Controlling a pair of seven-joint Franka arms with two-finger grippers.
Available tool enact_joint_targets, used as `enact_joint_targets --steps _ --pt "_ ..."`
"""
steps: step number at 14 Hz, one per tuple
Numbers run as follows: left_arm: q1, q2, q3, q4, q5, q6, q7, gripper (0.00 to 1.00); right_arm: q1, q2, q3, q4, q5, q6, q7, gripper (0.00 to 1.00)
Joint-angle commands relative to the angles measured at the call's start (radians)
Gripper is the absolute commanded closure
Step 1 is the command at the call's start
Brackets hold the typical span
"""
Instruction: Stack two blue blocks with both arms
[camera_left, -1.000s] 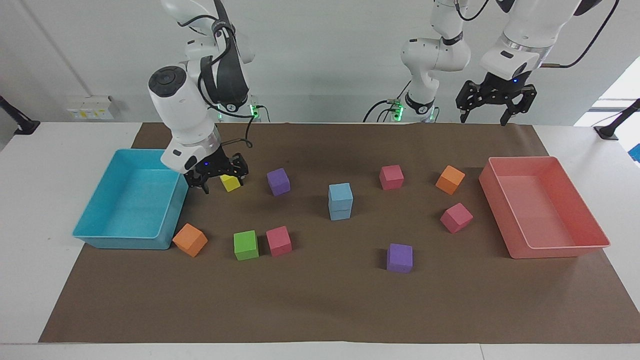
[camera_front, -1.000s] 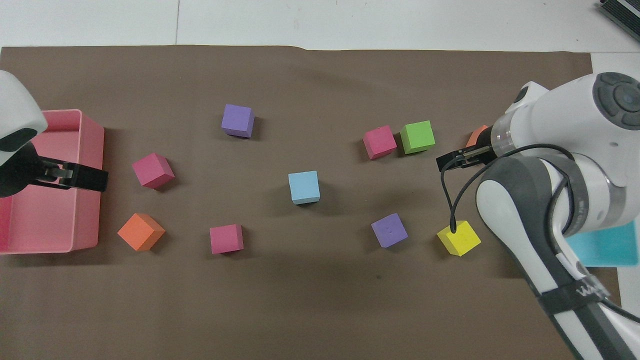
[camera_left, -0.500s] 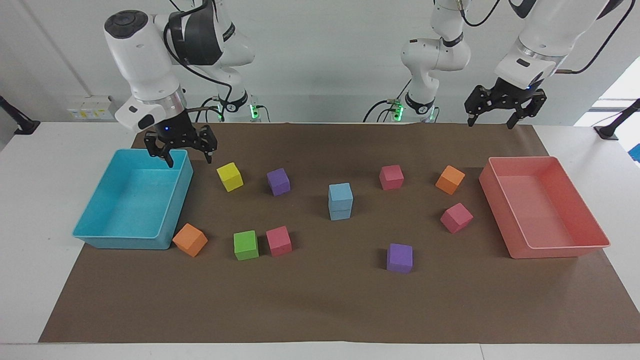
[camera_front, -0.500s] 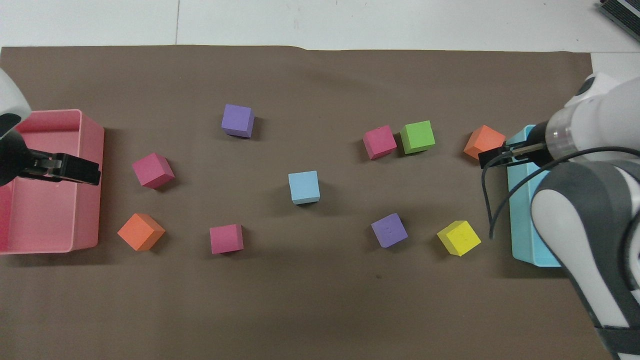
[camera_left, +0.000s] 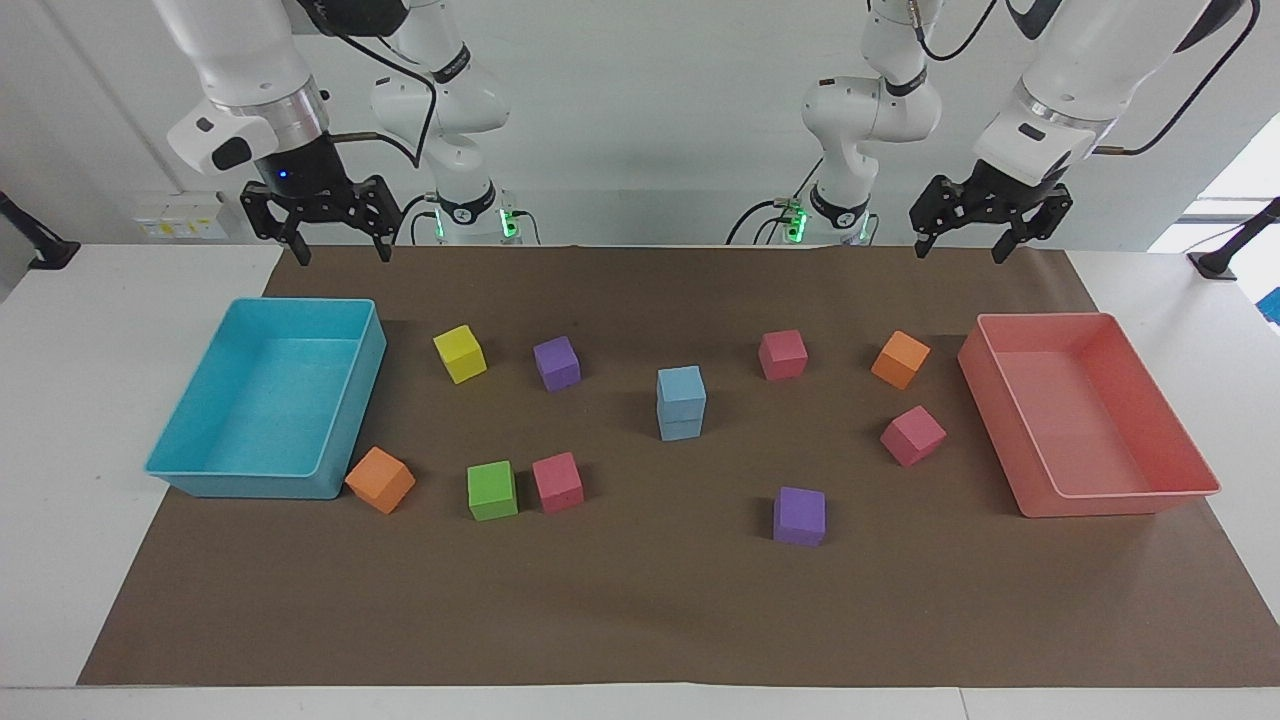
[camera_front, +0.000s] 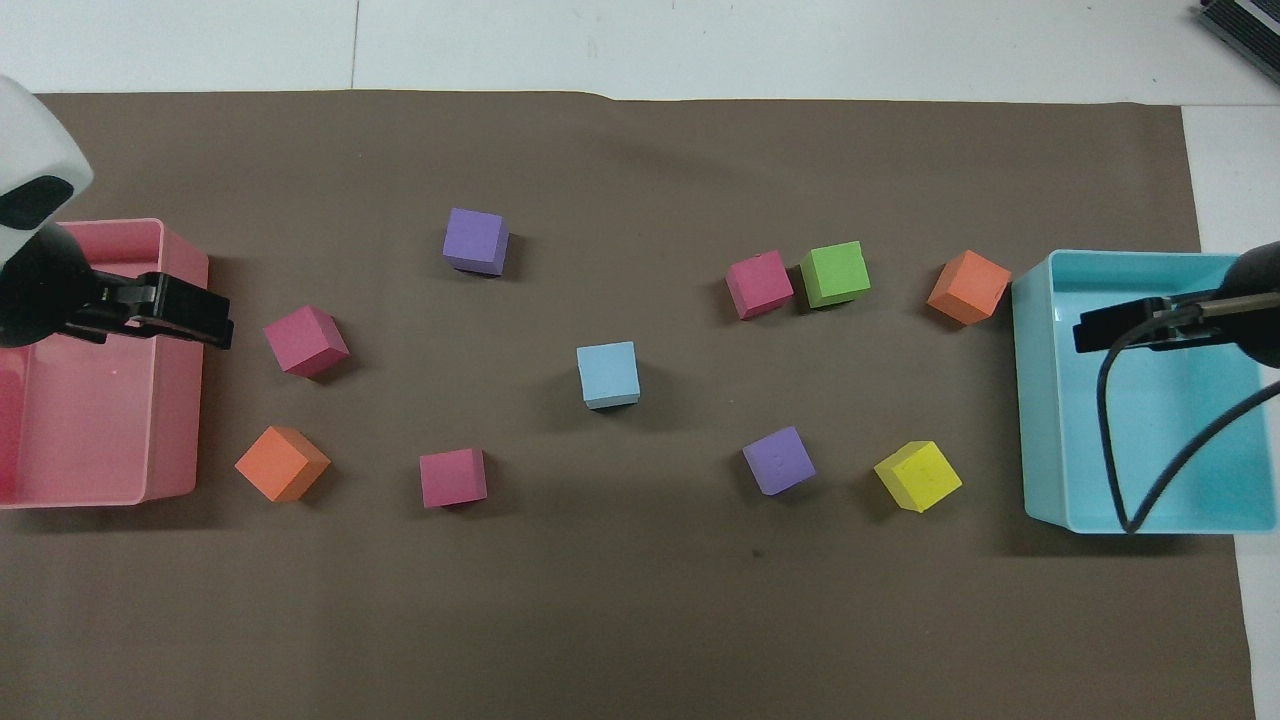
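Observation:
The two blue blocks stand stacked, one on the other, in the middle of the brown mat: the upper block (camera_left: 681, 384) rests squarely on the lower block (camera_left: 680, 426). From overhead only the top face of the stack (camera_front: 608, 372) shows. My right gripper (camera_left: 341, 252) is open and empty, raised over the turquoise tray (camera_left: 352, 400); it also shows in the overhead view (camera_front: 1100, 328). My left gripper (camera_left: 960, 250) is open and empty, raised over the pink tray (camera_left: 1010, 440); it also shows in the overhead view (camera_front: 205, 318). Neither gripper touches a block.
Loose cubes lie around the stack: yellow (camera_left: 460, 353), two purple (camera_left: 557, 362) (camera_left: 799, 515), green (camera_left: 492, 490), three pink (camera_left: 557, 481) (camera_left: 782, 354) (camera_left: 912, 435), two orange (camera_left: 380, 479) (camera_left: 900, 359). Both trays hold nothing.
My right gripper has risen from beside the yellow cube and swung toward its own end of the table, over the turquoise tray. My left gripper has barely shifted. The blocks have not moved.

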Motion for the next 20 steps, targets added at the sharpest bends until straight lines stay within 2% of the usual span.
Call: enact_joint_targets --steps 1,13,20 --pt "-0.019 -0.066 0.006 -0.094 -0.011 0.035 -0.015 0.00 -0.009 -0.012 -0.019 0.018 -0.005 -0.048 0.016 0.00" --pt "-0.014 -0.064 0.009 -0.091 -0.010 0.040 -0.059 0.00 0.006 -0.017 -0.019 0.006 -0.065 -0.064 -0.062 0.00" --pt "-0.016 -0.067 0.007 -0.098 -0.010 0.043 -0.073 0.00 0.005 -0.023 -0.016 0.000 -0.046 -0.065 -0.053 0.00"
